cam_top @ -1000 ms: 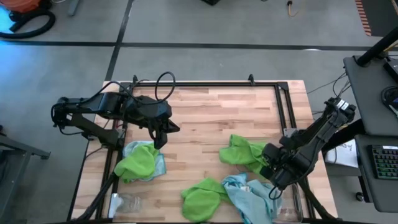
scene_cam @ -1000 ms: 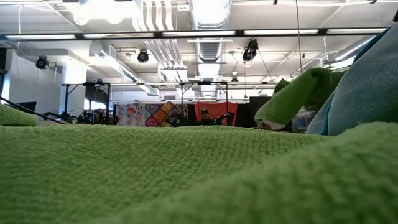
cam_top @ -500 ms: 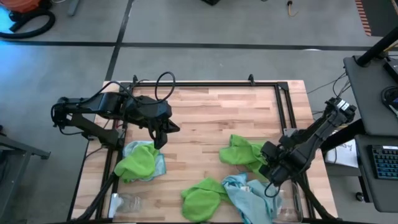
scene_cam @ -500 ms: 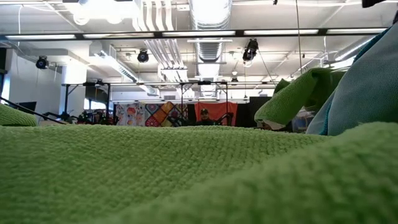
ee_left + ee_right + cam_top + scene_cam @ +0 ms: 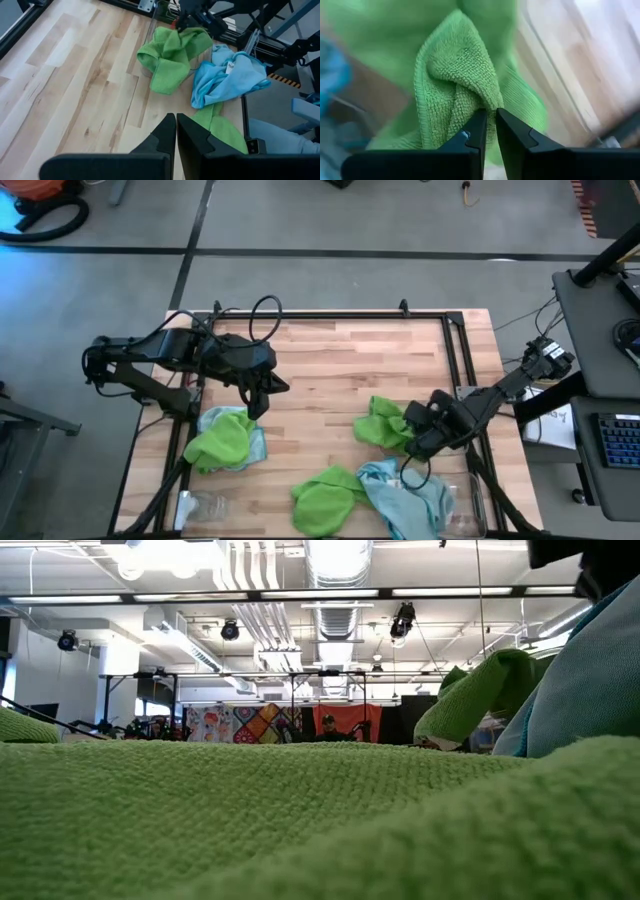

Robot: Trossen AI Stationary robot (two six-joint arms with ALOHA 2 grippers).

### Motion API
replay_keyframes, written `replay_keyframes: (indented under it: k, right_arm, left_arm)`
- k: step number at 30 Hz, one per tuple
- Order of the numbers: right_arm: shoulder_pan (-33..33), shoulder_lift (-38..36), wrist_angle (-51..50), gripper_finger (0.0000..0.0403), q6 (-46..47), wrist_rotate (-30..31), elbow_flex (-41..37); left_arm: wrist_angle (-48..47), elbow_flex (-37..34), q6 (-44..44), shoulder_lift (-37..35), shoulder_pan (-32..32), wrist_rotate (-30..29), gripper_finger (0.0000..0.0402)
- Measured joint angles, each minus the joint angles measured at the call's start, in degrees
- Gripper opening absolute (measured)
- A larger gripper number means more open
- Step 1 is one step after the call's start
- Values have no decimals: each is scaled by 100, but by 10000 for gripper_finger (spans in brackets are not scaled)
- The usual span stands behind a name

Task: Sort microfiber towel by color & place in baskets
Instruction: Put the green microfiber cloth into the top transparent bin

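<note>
Right gripper [image 5: 488, 118] pinches a fold of the green towel [image 5: 457, 85] beside the bin [image 5: 470, 505]; recommend a deeper bite; left gripper [image 5: 176, 125] closed, idle.

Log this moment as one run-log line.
left gripper: shut, idle above table's left | right gripper: jaws pinching fold of green towel at right side | blue towel: unsorted, front right
</note>
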Motion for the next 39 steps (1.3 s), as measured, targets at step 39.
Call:
replay_keyframes:
  k: [39]
  right_arm:
    - [-562,2530,-1028,50,-3284,489,2262]
  left_arm:
    - [-78,-1,-17,0,-1,0,0]
